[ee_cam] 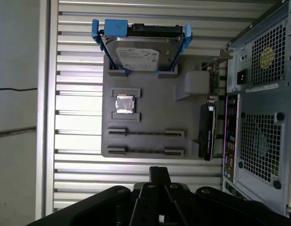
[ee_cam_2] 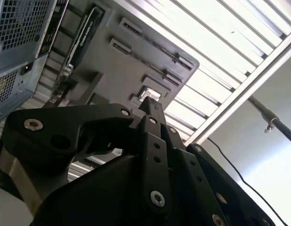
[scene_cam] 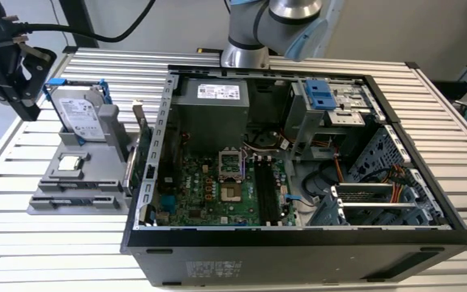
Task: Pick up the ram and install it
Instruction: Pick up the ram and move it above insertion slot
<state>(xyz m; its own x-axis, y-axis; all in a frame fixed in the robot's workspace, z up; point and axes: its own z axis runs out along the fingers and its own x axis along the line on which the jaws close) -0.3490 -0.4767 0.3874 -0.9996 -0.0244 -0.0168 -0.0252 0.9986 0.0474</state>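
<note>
The gripper (scene_cam: 27, 111) is clenched and empty. In the exterior view the ram (scene_cam: 78, 198) lies in the gray holder (scene_cam: 95, 176) at 5 o'clock, long axis 9-to-3.

Long, narrow, dark-looking ram slots appear empty in green motherboard (scene_cam: 205, 198), just beside CPU socket (scene_cam: 231, 193).

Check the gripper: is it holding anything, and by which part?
Nothing is held. In the first wrist view the gripper has its fingertips together with nothing between them, over the gray tray.
</note>
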